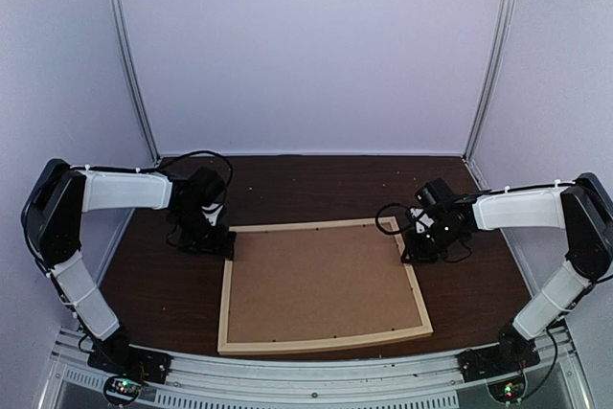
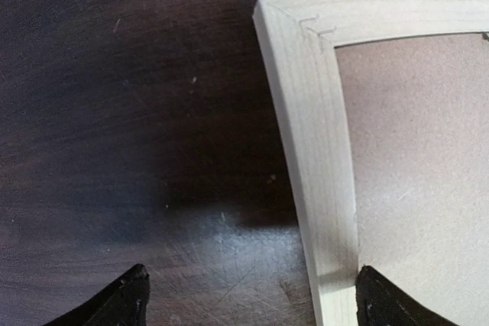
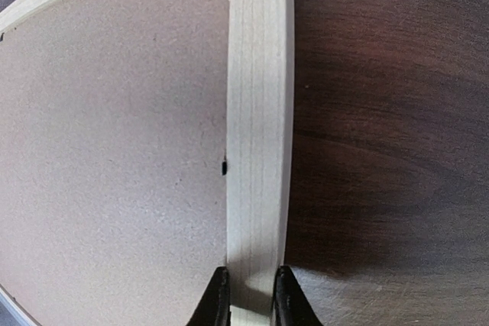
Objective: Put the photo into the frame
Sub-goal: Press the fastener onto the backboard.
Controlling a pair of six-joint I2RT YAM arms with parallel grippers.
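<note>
Progress: the frame [image 1: 324,340] lay flat, back side up, with the board [image 1: 321,284] seated inside it; judged late in the task or at a re-check.
Photo: not seen in any view; could not tell if it sat under the board.
Left to do: judged unclear; if the photo was not inside, the board had to come out first.
Frame place: mid table [image 1: 316,184], between the two arms, far-right corner near the right wrist.
Left gripper [image 2: 252,299]: wide open, pointing down at the far-left corner, straddling the left rail; one finger over the table, the other over the board; holding nothing.
Right gripper [image 3: 250,295]: pinched narrow on the frame's right rail, one finger each side, pointing down.
Arms: both elbows bent outward, wrists reaching in low to the frame's far edge.
</note>
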